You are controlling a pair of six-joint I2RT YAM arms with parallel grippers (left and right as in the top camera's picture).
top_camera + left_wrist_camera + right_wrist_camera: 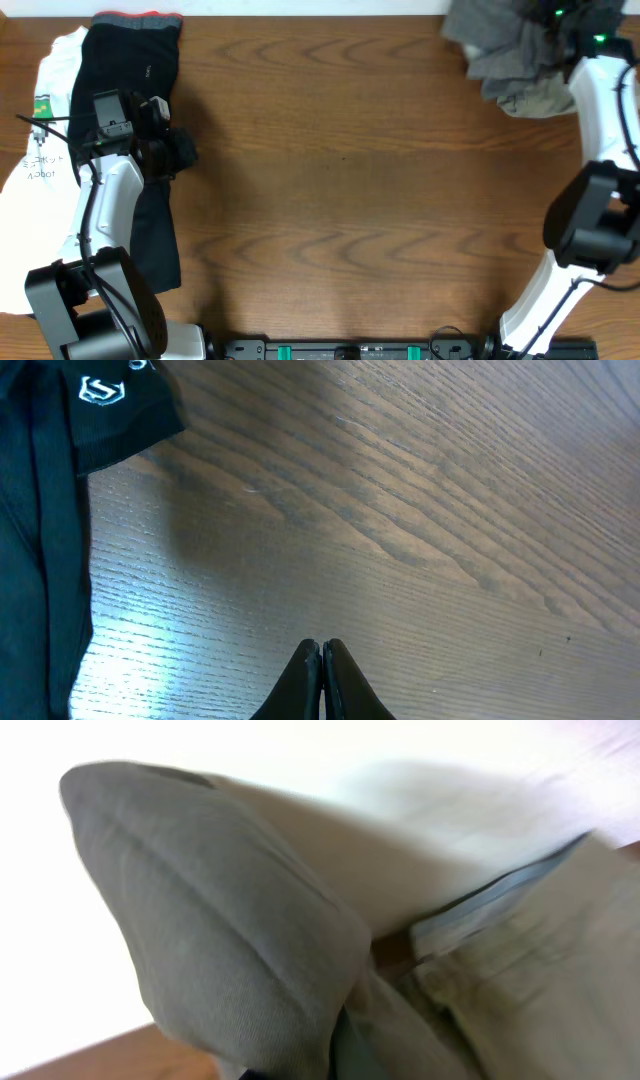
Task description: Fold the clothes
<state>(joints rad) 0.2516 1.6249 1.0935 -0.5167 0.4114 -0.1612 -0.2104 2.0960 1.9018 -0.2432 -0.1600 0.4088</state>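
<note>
A folded black garment (130, 60) with a red-edged waistband lies along the left side of the table, partly over a white garment (50, 110). In the left wrist view its edge with a white logo (110, 410) is at the top left. My left gripper (185, 150) (322, 652) is shut and empty, just right of the black garment over bare wood. A heap of grey clothes (505, 55) sits at the far right corner. My right gripper (572, 35) holds a grey garment up above that heap. Grey cloth (220, 940) fills the right wrist view and hides the fingers.
The wooden table (360, 200) spreads between the two arms. The white garment carries a green tag and printed text (42, 165) near the left edge. A pale wall shows behind the cloth in the right wrist view.
</note>
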